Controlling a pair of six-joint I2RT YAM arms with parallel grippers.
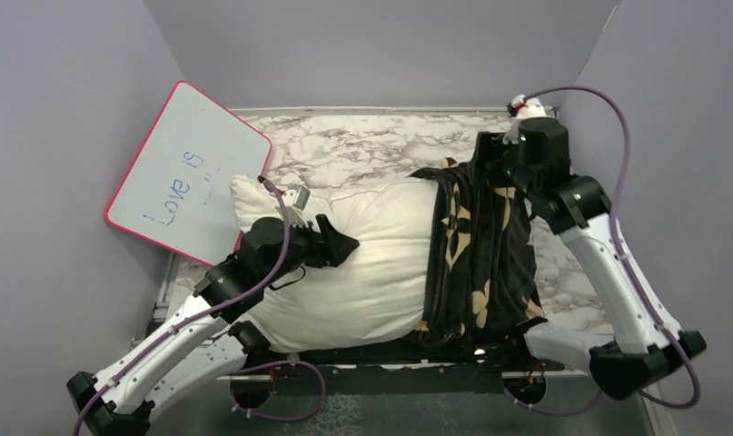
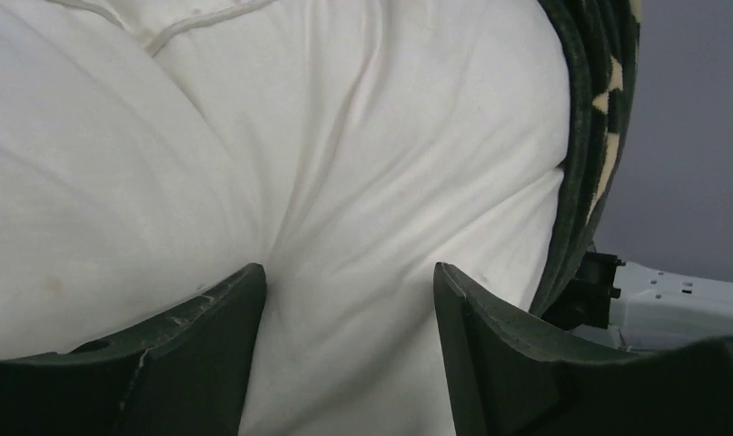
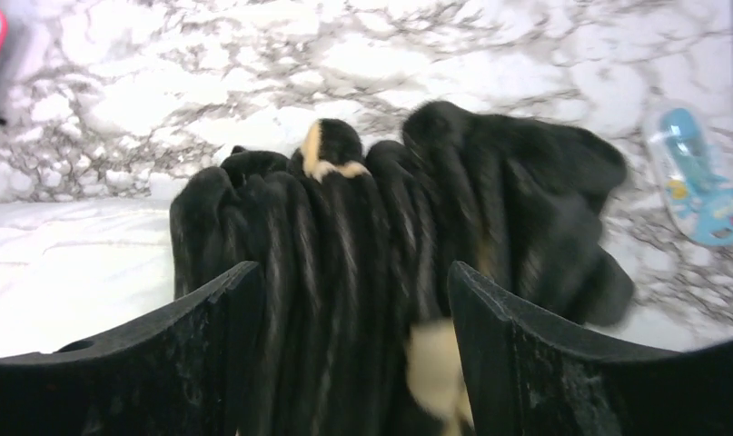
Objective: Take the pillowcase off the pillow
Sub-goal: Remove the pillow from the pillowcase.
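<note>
Pillowcase (image 1: 479, 250): black velvety fabric with tan flower and diamond motifs, bunching into tight lengthwise ridges. It is sitting as a band around the 3 o'clock end of the pillow (image 1: 371, 268) and is covering only that end. The pillow is lying across the middle of the marble table (image 1: 344, 136), plump and off-white, with most of its body showing bare.

Left gripper (image 2: 349, 272): fingers are standing apart with nothing clamped, pointing toward 3 o'clock over the bare pillow. Right gripper (image 3: 353, 277): fingers are also standing apart, hanging above the gathered folds at the 12 o'clock edge of the pillowcase. I cannot tell whether they are touching the fabric.

Top view only: the whole layout is showing, with the pink-rimmed whiteboard (image 1: 190, 173) leaning at 10 o'clock, bearing blue handwriting.

Left wrist view only: creases in the white fabric are converging between the fingers, and the rolled hem of the pillowcase is curving along at 2 o'clock.

Right wrist view only: a small blue-and-clear item (image 3: 698, 182) is lying on the marble at 3 o'clock of the folds; what it is I cannot tell.
</note>
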